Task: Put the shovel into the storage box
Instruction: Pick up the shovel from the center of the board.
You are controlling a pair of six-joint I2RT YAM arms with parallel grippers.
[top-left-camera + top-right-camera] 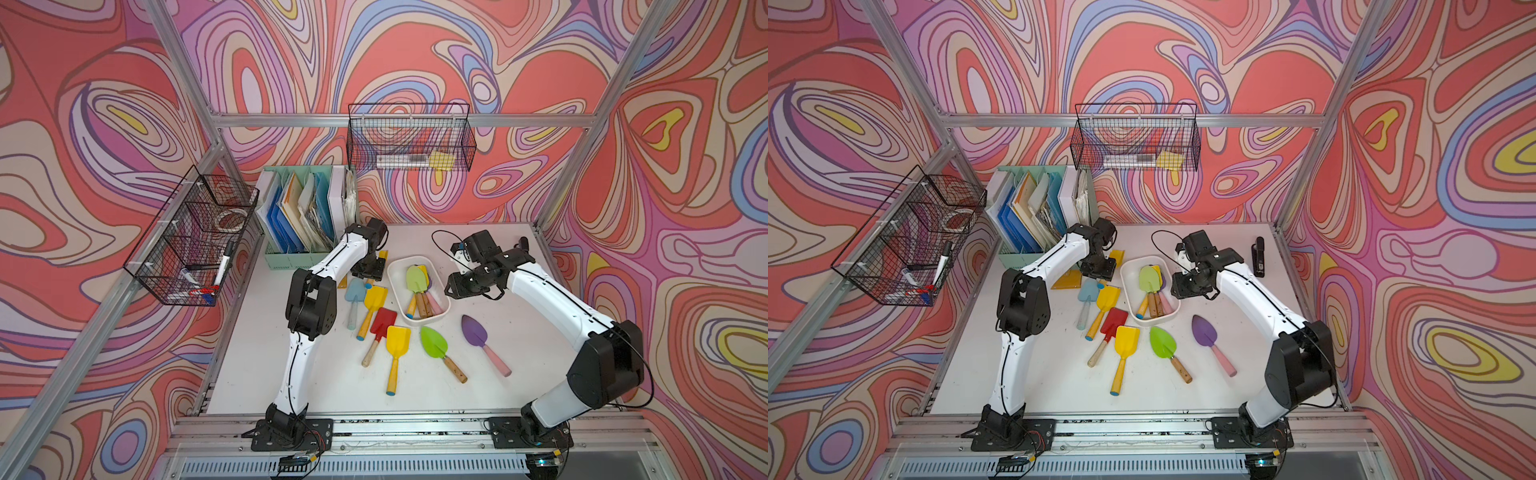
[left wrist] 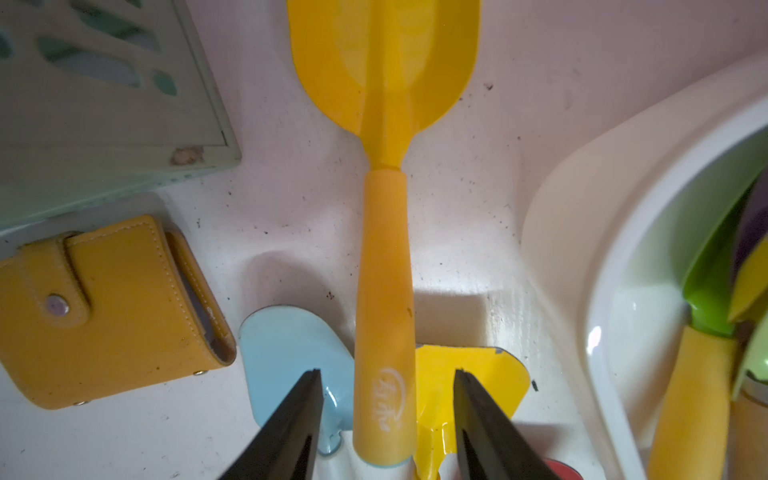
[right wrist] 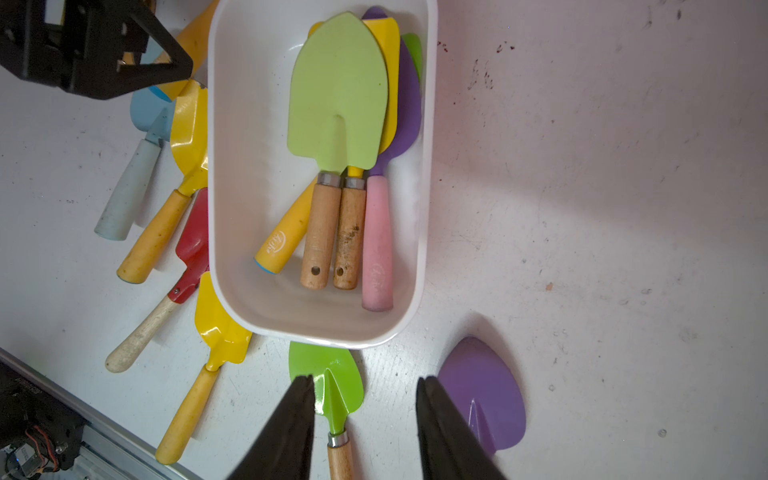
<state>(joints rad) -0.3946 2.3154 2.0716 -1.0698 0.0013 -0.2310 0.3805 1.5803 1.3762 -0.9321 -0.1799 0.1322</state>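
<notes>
The white storage box (image 1: 395, 286) (image 3: 249, 166) sits mid-table and holds several shovels, a light green one (image 3: 338, 91) on top. Left of the box my left gripper (image 2: 387, 372) (image 1: 368, 272) points down, open. Its fingers stand on either side of the orange handle of a yellow shovel (image 2: 384, 249) with a gap on each side. That shovel lies over a light blue shovel (image 2: 291, 353) and another yellow one (image 2: 469, 374). My right gripper (image 3: 366, 378) (image 1: 455, 286) hovers open and empty at the box's right. A green shovel (image 1: 433, 341) and a purple shovel (image 1: 475, 330) lie nearer the front.
More shovels lie left of and in front of the box: yellow (image 1: 375, 297), red (image 1: 382, 322), yellow (image 1: 398, 338). A yellow wallet (image 2: 104, 307) and the mint-green file organizer (image 1: 299, 208) stand close to the left gripper. Black wire baskets (image 1: 195, 237) (image 1: 409, 137) hang on the frame. A black stapler (image 1: 1258, 257) lies back right.
</notes>
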